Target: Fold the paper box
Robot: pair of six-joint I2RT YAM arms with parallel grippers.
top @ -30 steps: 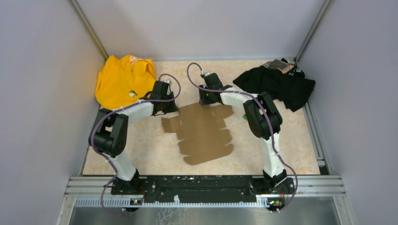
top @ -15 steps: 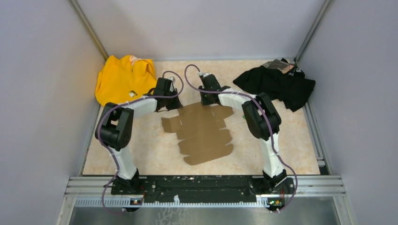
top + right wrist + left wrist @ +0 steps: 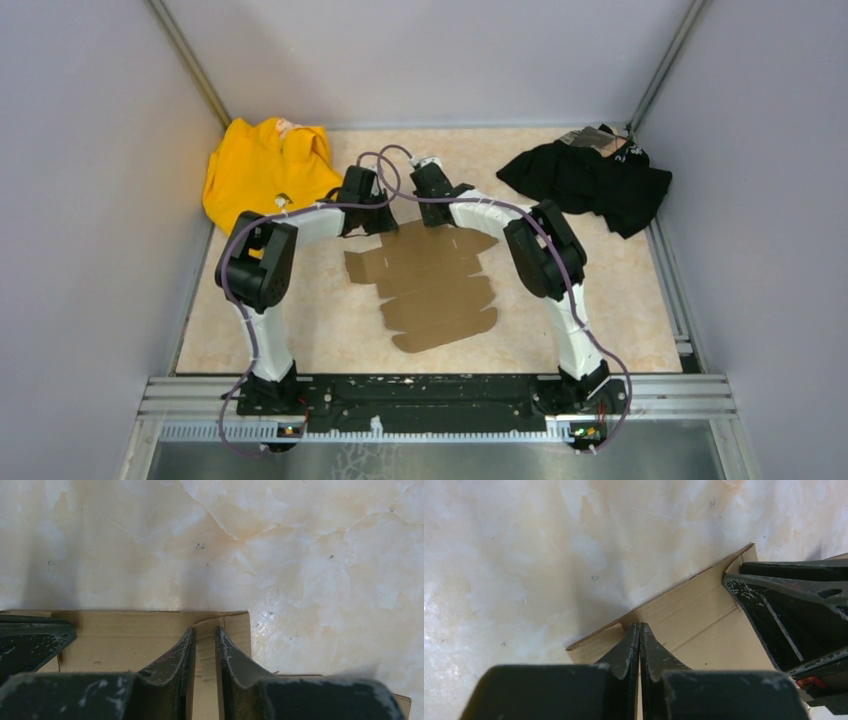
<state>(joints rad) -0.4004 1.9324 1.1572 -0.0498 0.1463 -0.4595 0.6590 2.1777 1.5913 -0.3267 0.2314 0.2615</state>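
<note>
The paper box is a flat brown die-cut sheet lying mid-table. Both grippers are at its far edge, close together. My left gripper is shut, and in the left wrist view its tips rest against the cardboard just inside that edge, which casts a shadow on the table. My right gripper stands a narrow gap apart over the sheet's far corner flap, with cardboard showing in the gap. Each wrist view shows the other gripper's dark finger at its side.
A yellow garment lies bunched at the back left and a black garment at the back right. Grey walls close in three sides. A metal rail with the arm bases runs along the near edge.
The left gripper slid right along the sheet's far edge, ending close to the right gripper, which barely moved. The right jaws narrowed. The sheet stayed where it was.
</note>
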